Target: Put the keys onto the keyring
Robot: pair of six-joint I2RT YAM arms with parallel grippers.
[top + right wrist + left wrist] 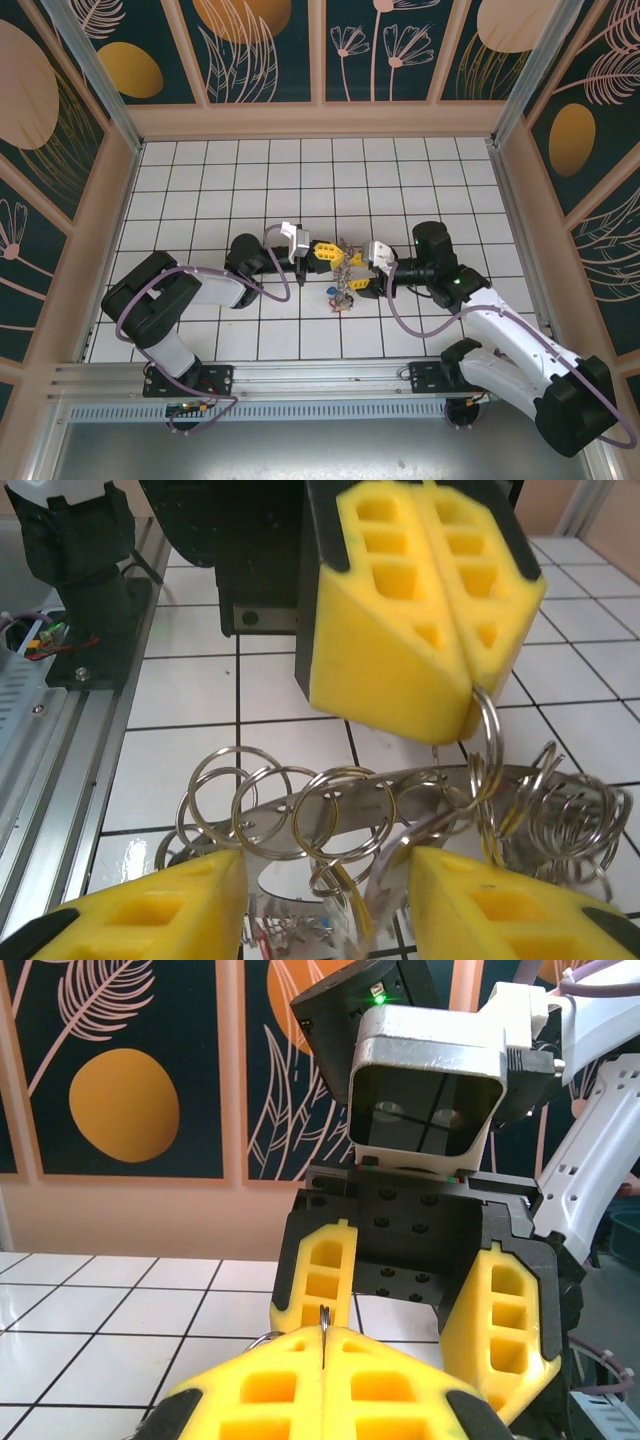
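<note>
The left hand is clenched on a small split ring, holding the keyring over the desk. The right hand is released, straddling it. Keys already dangle, so threading looks well along.

White tiled floor with dark grout lines; dark leaf-patterned wall panels around the floor on three sides; metal rail along the floor's near edge
</note>
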